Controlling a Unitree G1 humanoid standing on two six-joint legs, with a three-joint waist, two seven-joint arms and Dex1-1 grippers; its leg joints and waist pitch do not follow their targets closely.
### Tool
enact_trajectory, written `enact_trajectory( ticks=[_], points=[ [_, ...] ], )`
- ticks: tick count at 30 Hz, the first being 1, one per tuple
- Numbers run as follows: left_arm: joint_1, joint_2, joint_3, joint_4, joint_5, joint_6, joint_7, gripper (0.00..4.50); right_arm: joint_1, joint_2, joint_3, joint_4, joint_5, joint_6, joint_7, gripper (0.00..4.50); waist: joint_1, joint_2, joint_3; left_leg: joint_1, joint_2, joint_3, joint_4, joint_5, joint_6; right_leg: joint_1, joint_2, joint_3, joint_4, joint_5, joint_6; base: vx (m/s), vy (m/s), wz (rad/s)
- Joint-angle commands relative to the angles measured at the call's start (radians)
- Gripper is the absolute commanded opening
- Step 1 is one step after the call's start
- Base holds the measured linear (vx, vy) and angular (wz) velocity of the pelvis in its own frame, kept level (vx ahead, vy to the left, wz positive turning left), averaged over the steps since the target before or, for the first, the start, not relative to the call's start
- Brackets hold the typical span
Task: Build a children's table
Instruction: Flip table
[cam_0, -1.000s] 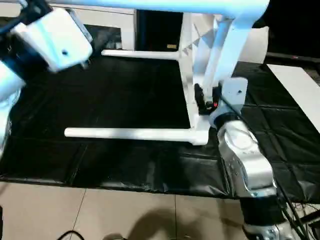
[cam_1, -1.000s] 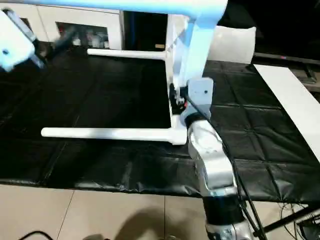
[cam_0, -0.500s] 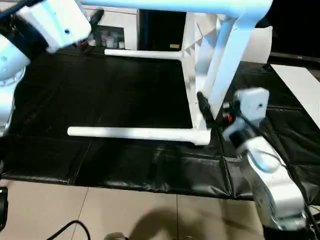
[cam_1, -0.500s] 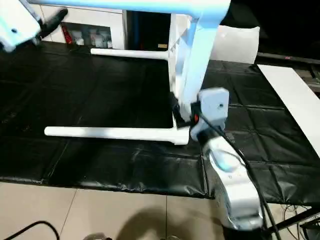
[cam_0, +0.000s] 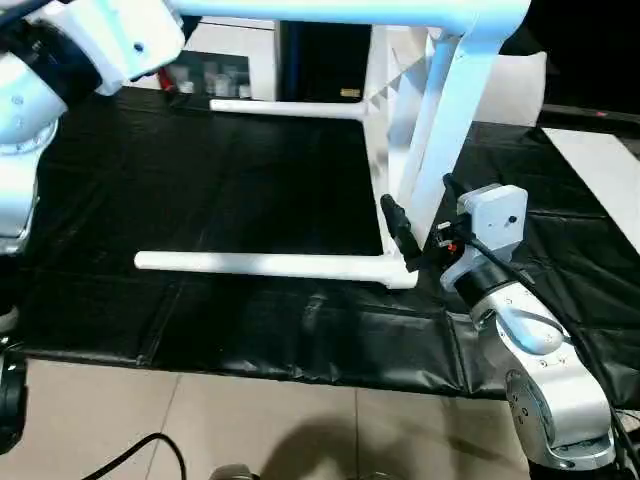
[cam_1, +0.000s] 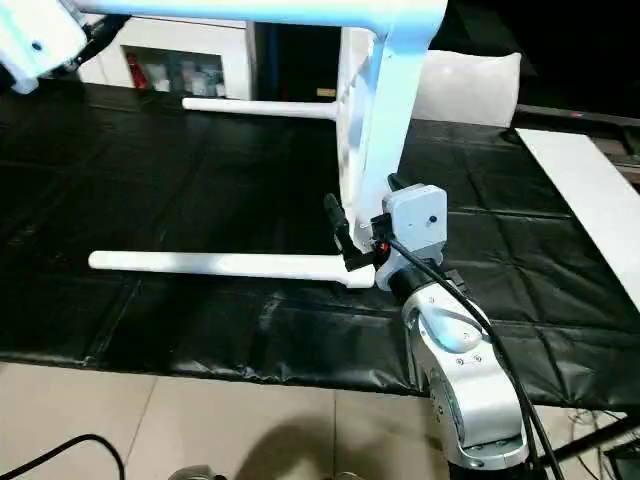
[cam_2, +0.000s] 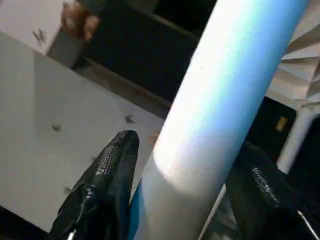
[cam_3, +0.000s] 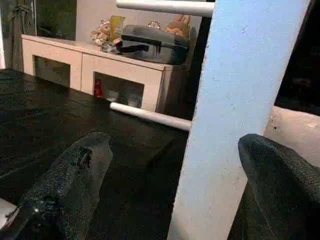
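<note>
Children's table (cam_0: 400, 150) assembly looks nearly done: the white frame lies on its side on the black-covered work table (cam_0: 250, 190), top standing on edge at centre, legs reaching out to the left. The step in hand seems to be turning or righting it, and the next move likely calls for both grippers to close firmly before any lift, since the long legs would swing it.

Starting at the right gripper (cam_0: 425, 220): its black fingers (cam_3: 75, 180) stand spread wide on either side of a white member of the table near the bottom corner of the top, apart from it, gripping nothing. Just left of it, the near leg (cam_0: 260, 265) lies flat along the cloth, pointing left.

The left gripper (cam_2: 182, 185) is up at the far left, its fingers (cam_2: 107, 175) bracketing the raised upper leg (cam_0: 330, 10), which runs across the scene's top. The fingers sit close against the tube, partly drawn in; whether they actually pinch it I cannot tell.

Further out, a far leg (cam_0: 285, 107) lies along the table's back, with a white cabinet (cam_1: 180, 60) behind and pale floor (cam_0: 250, 420) at the near edge.
</note>
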Motion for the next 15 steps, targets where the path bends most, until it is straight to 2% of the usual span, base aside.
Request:
enact_trajectory(
  ticks=[1,7,9,10,12,15],
  points=[
    [-0.018,-0.043,0.04,-0.002,-0.128,0.085,-0.012,2.4,0.0,0.0,0.018,0.014,0.002,0.013,0.006,4.35,0.005,0.017,-0.057,-0.002,0.053,-0.03,-0.074,-0.162,-0.028,0.055,-0.103,0.077,-0.084,-0.261,-0.067,0.0,0.0,0.0],
    [-0.031,-0.112,0.113,-0.039,-0.228,0.288,-0.001,2.4,-0.016,0.007,0.02,0.037,-0.009,0.009,0.007,4.35,0.012,0.023,-0.06,-0.005,0.052,-0.026,-0.071,-0.124,-0.013,0.053,-0.101,0.077,-0.081,-0.252,-0.071,0.0,0.0,0.0],
    [-0.037,-0.132,0.137,-0.046,-0.242,0.337,0.014,2.4,-0.019,0.008,0.02,0.039,-0.011,0.009,0.006,4.35,0.012,0.02,-0.059,-0.006,0.05,-0.025,-0.07,-0.119,-0.007,0.054,-0.1,0.077,-0.082,-0.251,-0.071,0.0,0.0,0.0],
    [-0.041,-0.143,0.153,-0.052,-0.251,0.367,0.024,2.4,-0.02,0.007,0.02,0.041,-0.013,0.007,0.006,4.35,0.016,0.02,-0.063,-0.011,0.048,-0.023,-0.067,-0.087,0.005,0.057,-0.101,0.077,-0.078,-0.229,-0.071,0.0,0.0,0.0],
    [-0.046,-0.154,0.171,-0.054,-0.272,0.383,0.028,2.4,-0.022,0.005,0.019,0.041,-0.015,0.004,0.005,4.35,0.021,0.023,-0.063,-0.015,0.045,-0.022,-0.064,-0.067,0.016,0.057,-0.1,0.076,-0.078,-0.227,-0.067,0.0,0.0,0.0],
    [-0.05,-0.161,0.195,-0.062,-0.293,0.386,0.028,2.4,-0.023,0.003,0.012,0.038,-0.017,-0.002,0.001,4.35,0.029,0.028,-0.064,-0.015,0.042,-0.019,-0.063,-0.066,0.023,0.053,-0.098,0.074,-0.084,-0.251,-0.057,0.0,0.0,0.0]
  ],
)
